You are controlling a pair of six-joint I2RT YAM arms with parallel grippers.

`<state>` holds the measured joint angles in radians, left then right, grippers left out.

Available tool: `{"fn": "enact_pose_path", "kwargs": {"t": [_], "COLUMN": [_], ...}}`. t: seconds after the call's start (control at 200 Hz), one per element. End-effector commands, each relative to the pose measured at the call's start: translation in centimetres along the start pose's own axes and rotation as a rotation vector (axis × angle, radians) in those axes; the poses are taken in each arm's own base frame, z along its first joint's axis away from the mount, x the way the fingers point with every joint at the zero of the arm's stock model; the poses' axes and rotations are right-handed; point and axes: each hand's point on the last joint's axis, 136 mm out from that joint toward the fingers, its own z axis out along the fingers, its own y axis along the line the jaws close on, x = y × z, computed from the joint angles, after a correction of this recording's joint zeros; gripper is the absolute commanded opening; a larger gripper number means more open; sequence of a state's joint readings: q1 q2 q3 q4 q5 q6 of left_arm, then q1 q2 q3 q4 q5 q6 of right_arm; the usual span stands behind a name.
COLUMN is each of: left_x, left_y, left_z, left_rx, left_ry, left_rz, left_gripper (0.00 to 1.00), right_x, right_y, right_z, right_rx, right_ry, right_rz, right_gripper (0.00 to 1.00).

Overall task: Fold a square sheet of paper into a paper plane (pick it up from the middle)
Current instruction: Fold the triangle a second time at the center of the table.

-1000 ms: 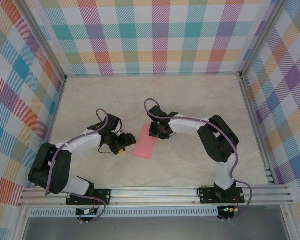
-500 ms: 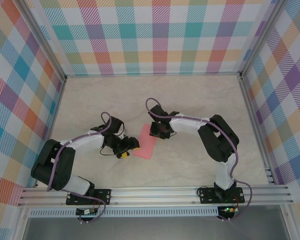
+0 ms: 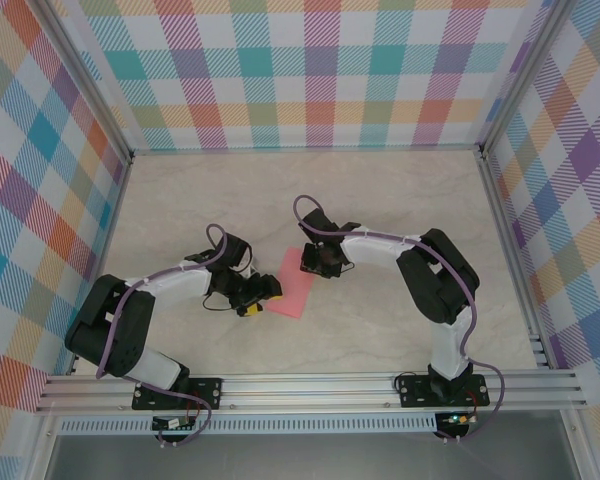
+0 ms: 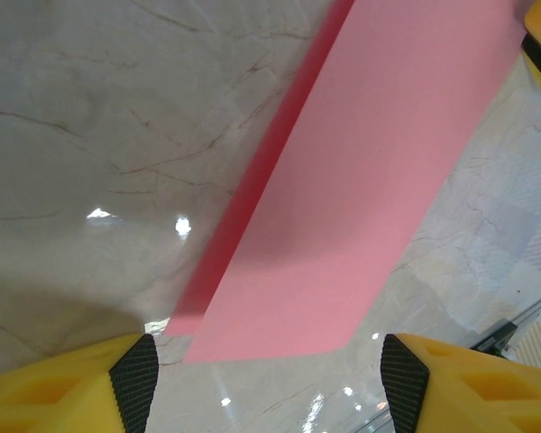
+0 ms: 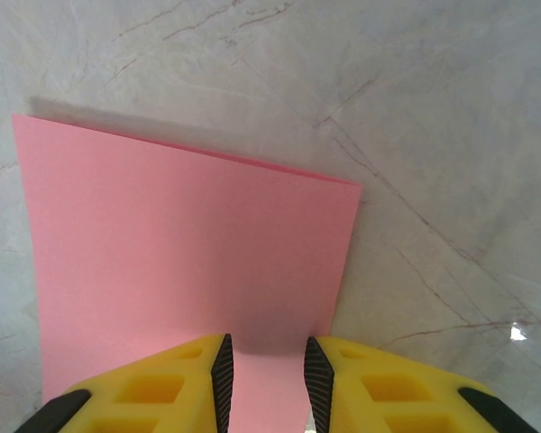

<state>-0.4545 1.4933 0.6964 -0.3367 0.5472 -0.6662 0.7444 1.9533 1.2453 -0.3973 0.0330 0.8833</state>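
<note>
Top external view gives us the square sheet of paper doubled into a long salmon-pink strip, lying on the tabletop between the two arms. Our left pincer sits at the strip's near end, our right pincer at its far end.

From the left wrist we see the left jaws standing wide and holding nothing, with the strip's short end lying between the pads. A darker band runs along one long side; we take it for the fold or a lower layer peeking out. From the right wrist the right jaws are narrow, a slim gap between them with pink paper beneath. We cannot tell whether they press the paper or merely hover.

We judge the step to be setting this crease or lining up the next fold. To do it well, we should pin the far end with the right pincer so the strip cannot slide, bring the left in low, and check that the layers lie edge to edge before pressing. Thin paper likely skids on this glossy top, so slow, light moves suit us.
</note>
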Motion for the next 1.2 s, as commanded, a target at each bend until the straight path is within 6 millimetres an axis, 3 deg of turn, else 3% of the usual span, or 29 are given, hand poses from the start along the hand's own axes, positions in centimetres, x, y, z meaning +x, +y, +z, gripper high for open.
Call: {"fn": "enact_pose_path", "kwargs": {"t": [0.0, 0.36, 0.635, 0.73, 0.86, 1.195], "left_x": [0.3, 0.2, 0.2, -0.5, -1.4, -3.7], "left_y": [-0.8, -1.6, -3.2, -4.2, -3.5, -3.9], "left_z": [0.2, 0.1, -1.2, -1.7, -1.3, 0.3], "left_rx": [0.027, 0.057, 0.113, 0.144, 0.104, 0.084], "left_ry": [0.018, 0.010, -0.015, -0.058, -0.088, -0.102], "left_rz": [0.008, 0.030, 0.065, 0.110, 0.109, 0.142], "left_gripper": [0.67, 0.59, 0.53, 0.54, 0.55, 0.54], "right_x": [1.9, 2.1, 2.2, 2.2, 2.3, 2.4], "right_y": [-2.9, -3.0, -3.1, -3.1, -3.0, -3.2], "right_z": [2.6, 2.7, 2.9, 2.9, 2.9, 2.8], "right_rx": [0.072, 0.071, 0.072, 0.071, 0.064, 0.069], "right_ry": [0.065, 0.071, 0.076, 0.079, 0.081, 0.086], "right_rz": [0.026, 0.031, 0.034, 0.033, 0.030, 0.030], "right_gripper": [0.31, 0.30, 0.30, 0.30, 0.30, 0.30]}}
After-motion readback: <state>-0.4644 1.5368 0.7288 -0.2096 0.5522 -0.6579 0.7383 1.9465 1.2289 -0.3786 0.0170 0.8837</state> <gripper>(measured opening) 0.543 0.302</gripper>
